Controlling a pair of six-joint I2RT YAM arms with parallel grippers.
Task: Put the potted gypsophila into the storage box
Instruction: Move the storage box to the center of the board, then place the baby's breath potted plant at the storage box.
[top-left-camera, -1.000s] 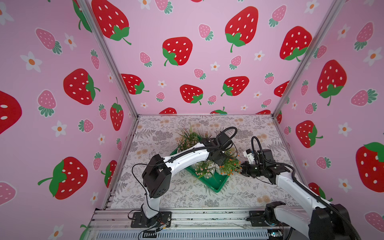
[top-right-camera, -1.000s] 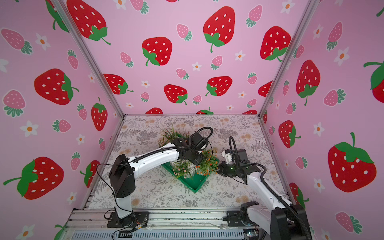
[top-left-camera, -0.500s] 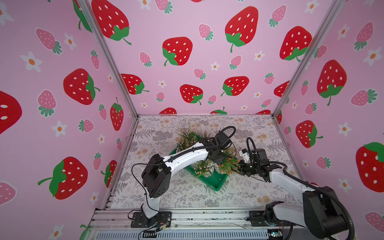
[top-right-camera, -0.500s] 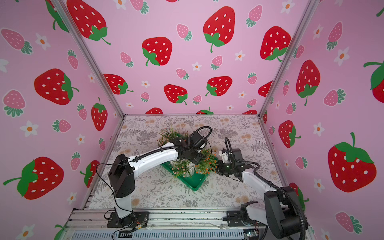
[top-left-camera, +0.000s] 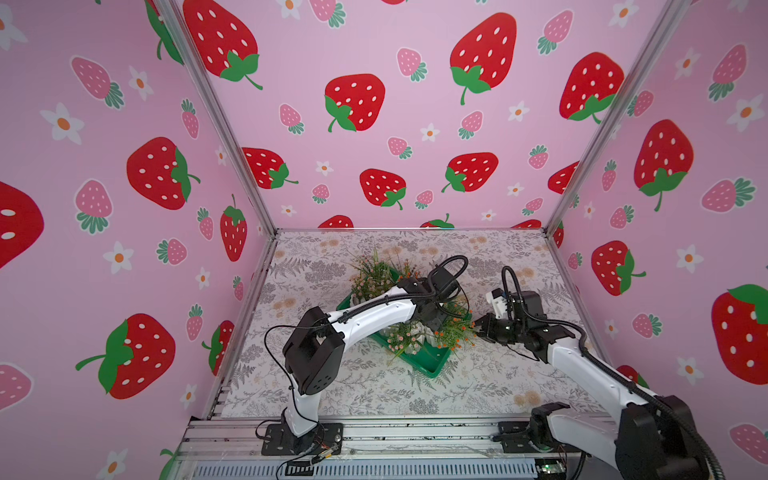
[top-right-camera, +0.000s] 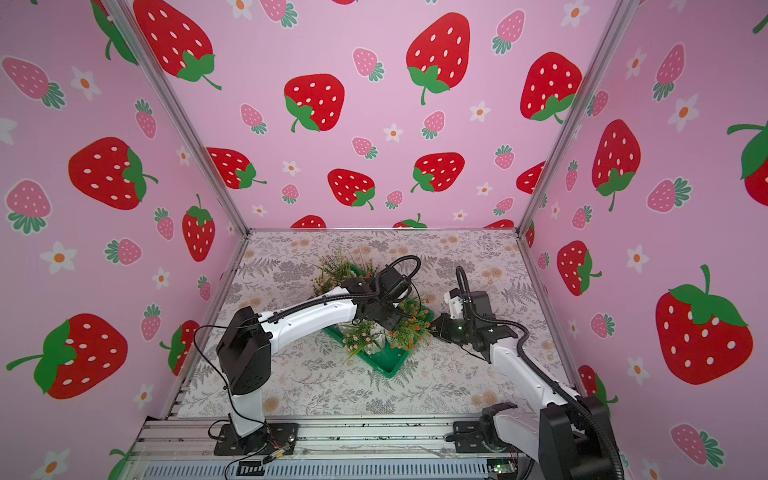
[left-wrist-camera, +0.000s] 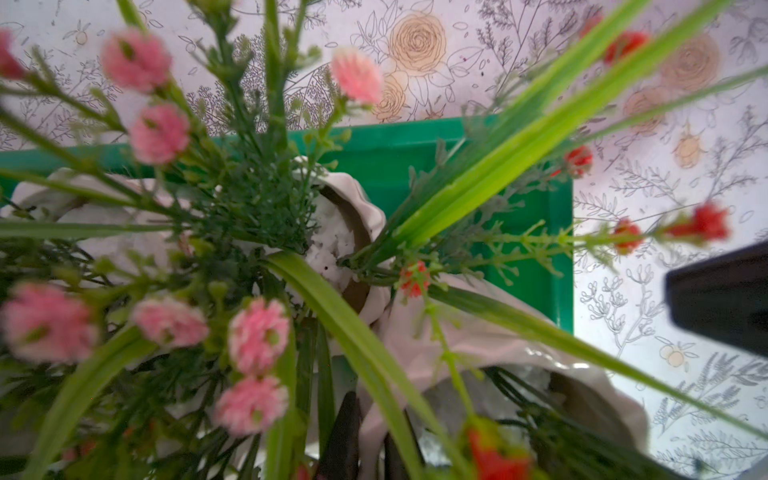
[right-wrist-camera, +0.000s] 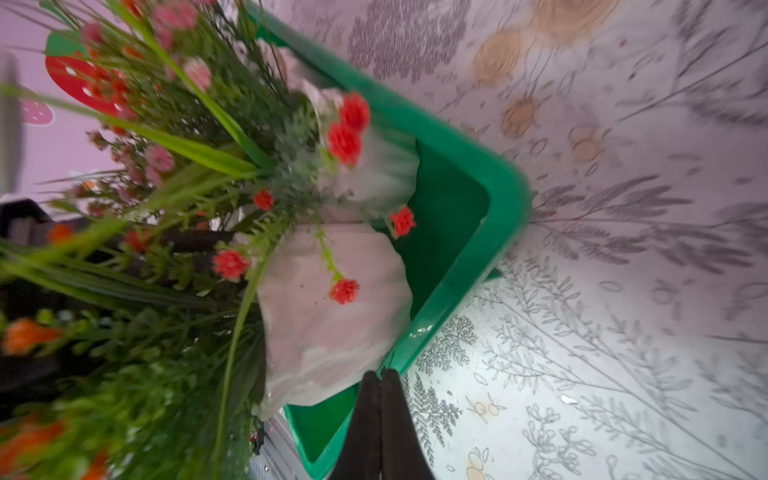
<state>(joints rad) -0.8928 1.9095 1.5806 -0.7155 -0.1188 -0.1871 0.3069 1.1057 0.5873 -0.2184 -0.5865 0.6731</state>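
The green storage box (top-left-camera: 432, 363) (top-right-camera: 388, 368) lies mid-table with several potted gypsophila in it. My left gripper (top-left-camera: 434, 322) (left-wrist-camera: 372, 419) reaches over the box, shut on the rim of the white pot (left-wrist-camera: 478, 345) with orange-red flowers (top-left-camera: 453, 328) (top-right-camera: 409, 328). That pot (right-wrist-camera: 332, 316) sits inside the box's right end; foliage hides its base. My right gripper (top-left-camera: 478, 326) (right-wrist-camera: 380, 376) is shut and holds nothing, its tips at the box's right rim (right-wrist-camera: 469, 216).
A pink-flowered pot (top-left-camera: 405, 336) (left-wrist-camera: 137, 232) stands beside the held one, and another plant (top-left-camera: 374, 274) fills the box's far end. Pink strawberry walls enclose the floral table (top-left-camera: 478, 382) on three sides. A metal rail (top-left-camera: 415, 436) runs along the front edge.
My right gripper has edged forward at the box's right rim. The left gripper has stayed on the pot with hardly any shift.
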